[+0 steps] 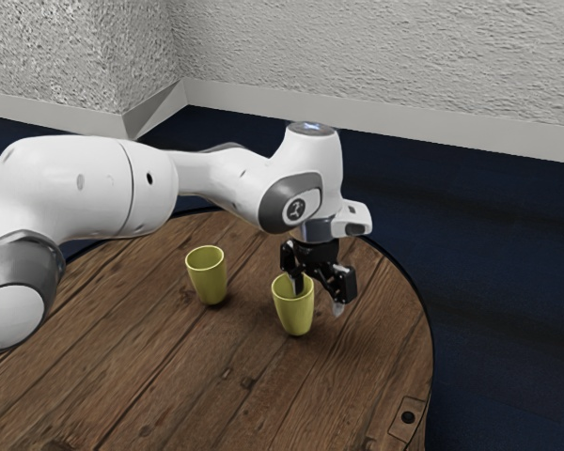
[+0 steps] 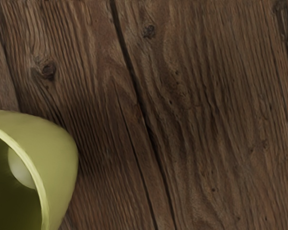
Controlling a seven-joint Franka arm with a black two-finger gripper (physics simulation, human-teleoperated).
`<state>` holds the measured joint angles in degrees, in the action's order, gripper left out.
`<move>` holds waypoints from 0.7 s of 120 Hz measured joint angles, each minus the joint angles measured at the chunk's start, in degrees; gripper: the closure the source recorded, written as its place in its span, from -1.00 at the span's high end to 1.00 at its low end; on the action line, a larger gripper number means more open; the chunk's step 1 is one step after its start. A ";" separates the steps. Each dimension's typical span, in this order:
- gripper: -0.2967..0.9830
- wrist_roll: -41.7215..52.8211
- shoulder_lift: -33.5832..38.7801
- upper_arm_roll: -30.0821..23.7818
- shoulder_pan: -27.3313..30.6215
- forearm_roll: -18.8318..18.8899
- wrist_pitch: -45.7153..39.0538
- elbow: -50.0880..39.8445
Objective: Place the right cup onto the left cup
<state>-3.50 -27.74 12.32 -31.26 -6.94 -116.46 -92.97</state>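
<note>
the claw stands wide, one finger at the mouth of the right cup, which sits upright on the table, nearer its edge at the exterior view's right than the upright left cup.

We hold our gripper spread at one yellow-green cup. Toward the exterior view's left, we see another cup upright.

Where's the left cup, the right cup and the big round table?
Left cup [image 1: 208,280]: exterior view, on its outer side.
Right cup [image 1: 294,311]: exterior view, on its outer side, below the rim.
Round table [image 1: 160,376]: exterior view, on its bare wooden top.
</note>
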 joint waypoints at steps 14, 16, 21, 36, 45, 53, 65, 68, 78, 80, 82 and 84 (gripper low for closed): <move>0.54 -0.59 -0.97 -0.01 1.12 -0.17 -1.40 0.26; 0.54 -0.67 -1.09 -0.01 1.20 -0.18 -1.54 0.28; 0.54 -0.85 -1.40 -0.01 1.35 -0.21 -1.85 0.30; 0.54 -1.36 -3.08 -0.02 1.53 -0.41 -2.49 0.37; 0.52 -1.64 -3.60 -0.02 1.49 -0.39 -3.16 0.39; 0.36 -1.86 -3.77 -0.02 1.53 -0.33 -3.65 0.40; -0.04 -2.11 -3.80 -0.02 1.70 -0.41 -4.14 0.40; -0.13 -2.17 -3.79 -0.02 1.78 -0.44 -4.23 0.40; -0.35 -2.35 -3.77 -0.01 1.88 -0.39 -4.47 0.40; -0.38 -2.38 -3.77 -0.01 1.88 -0.38 -4.50 0.40; -0.41 -2.42 -3.77 -0.01 1.89 -0.37 -4.53 0.40; -0.43 -2.45 -3.77 -0.01 1.89 -0.36 -4.56 0.40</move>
<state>-5.96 -31.51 12.31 -29.37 -7.30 -121.03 -92.57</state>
